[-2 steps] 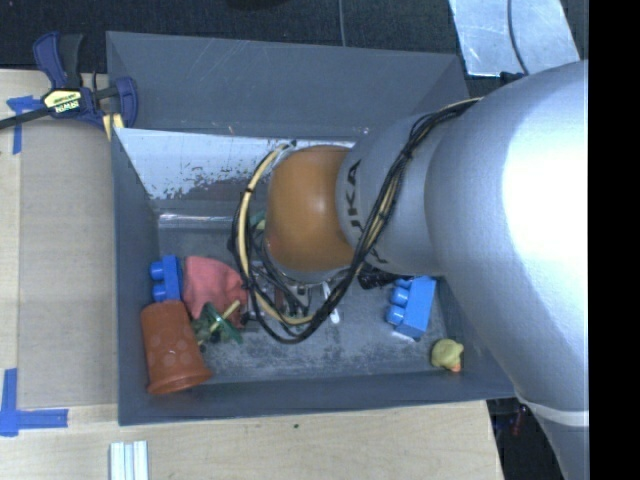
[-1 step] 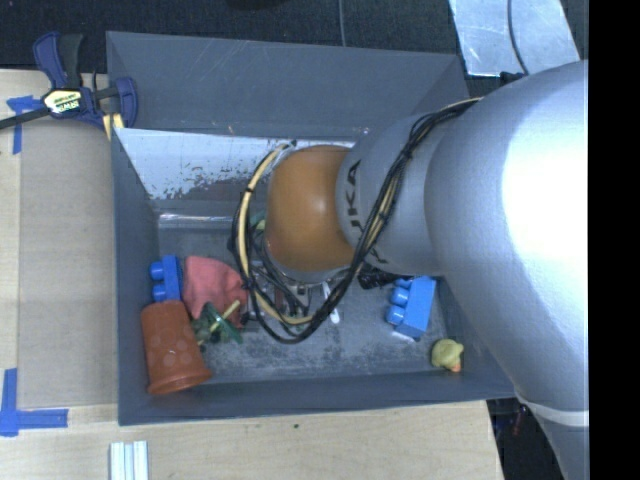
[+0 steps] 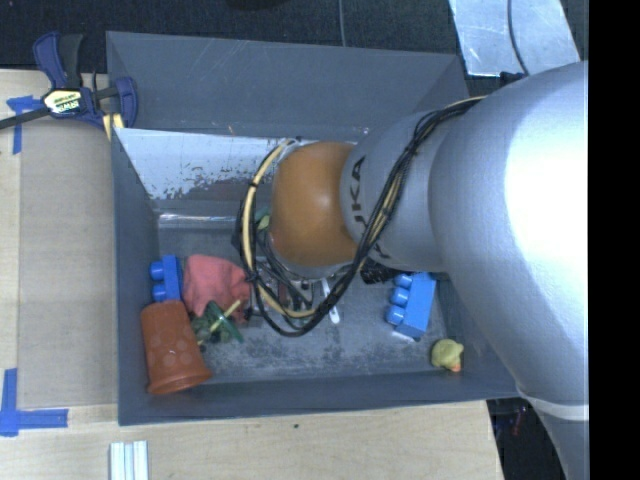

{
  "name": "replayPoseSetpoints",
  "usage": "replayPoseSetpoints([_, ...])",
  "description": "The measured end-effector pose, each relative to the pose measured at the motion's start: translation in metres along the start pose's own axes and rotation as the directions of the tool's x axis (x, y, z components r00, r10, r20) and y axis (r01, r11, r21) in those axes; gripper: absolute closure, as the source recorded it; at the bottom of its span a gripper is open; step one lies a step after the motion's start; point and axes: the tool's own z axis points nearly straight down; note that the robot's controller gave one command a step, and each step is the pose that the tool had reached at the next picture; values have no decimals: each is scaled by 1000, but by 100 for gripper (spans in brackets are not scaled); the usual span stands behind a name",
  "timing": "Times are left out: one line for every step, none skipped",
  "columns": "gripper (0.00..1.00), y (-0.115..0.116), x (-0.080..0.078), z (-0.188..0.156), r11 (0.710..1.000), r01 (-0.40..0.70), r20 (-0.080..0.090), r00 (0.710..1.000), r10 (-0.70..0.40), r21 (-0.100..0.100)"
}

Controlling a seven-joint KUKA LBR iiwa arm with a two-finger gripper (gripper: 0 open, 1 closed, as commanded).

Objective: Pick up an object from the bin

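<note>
**Gripper low in the middle of the bin, its grip hidden from us**

The gripper [image 3: 298,300] is down near the floor of the bin [image 3: 300,88], about the middle. It sits under the arm's orange cover [image 3: 308,206] and a loop of cables [image 3: 290,320]. These block our view from above, so we cannot tell whether it is open or shut, or whether it has hold of anything.

The task names no thing, so we go by what lies closest. Just to the gripper's left is a pink cloth [image 3: 214,278], bunched into a soft lump. Below the cloth lies a small green toy [image 3: 218,326] with a pale stick poking out of it. Both are close to the cables. We judge one of them to be the likely pick, though we cannot say which, and we see nothing lifted clear of the floor.

Farther left, a blue brick [image 3: 165,278] lies against the cloth's far side. A brown cup [image 3: 173,346] lies on its side in the near left corner, just beside the green toy. These four crowd together, which may be why the arm has gone in at their open right-hand side.

To the gripper's right a second blue block [image 3: 412,303] lies apart from it on bare floor. A small yellow-green lump [image 3: 447,354] rests in the near right corner, well away from the gripper.
</note>
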Motion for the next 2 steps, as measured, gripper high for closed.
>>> replayPoseSetpoints([100, -3, -4, 0, 1000, -18, 2, 1000, 18, -1])
replayPoseSetpoints([100, -7, -6, 0, 997, -80, 5, 997, 80, -3])
